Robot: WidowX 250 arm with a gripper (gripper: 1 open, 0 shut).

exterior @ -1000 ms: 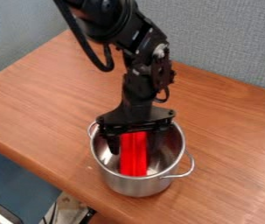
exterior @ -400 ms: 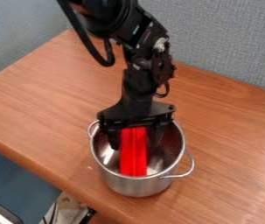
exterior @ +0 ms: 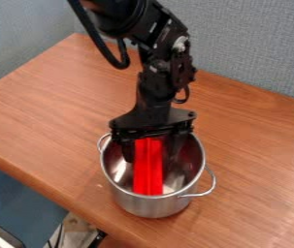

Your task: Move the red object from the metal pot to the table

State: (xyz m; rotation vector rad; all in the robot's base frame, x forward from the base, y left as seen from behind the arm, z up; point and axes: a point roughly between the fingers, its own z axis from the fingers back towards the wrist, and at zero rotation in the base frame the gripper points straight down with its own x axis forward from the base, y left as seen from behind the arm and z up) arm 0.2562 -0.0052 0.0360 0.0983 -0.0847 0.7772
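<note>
The red object (exterior: 150,168), a long bright red block, leans upright inside the metal pot (exterior: 158,201) near the front edge of the wooden table (exterior: 46,97). My gripper (exterior: 152,143) hangs straight down over the pot's mouth, open, with one finger on each side of the block's upper end. I cannot tell whether the fingers touch the block. The block's lower end rests in the pot's bottom.
The black arm with its looping cables (exterior: 111,48) rises toward the upper left. The table's front edge (exterior: 58,189) runs close to the pot, with the floor below. A grey wall (exterior: 33,29) stands behind the table.
The arm and gripper have shifted slightly right and up over the pot. The red block and pot have stayed in place, and the jaws remain open.
</note>
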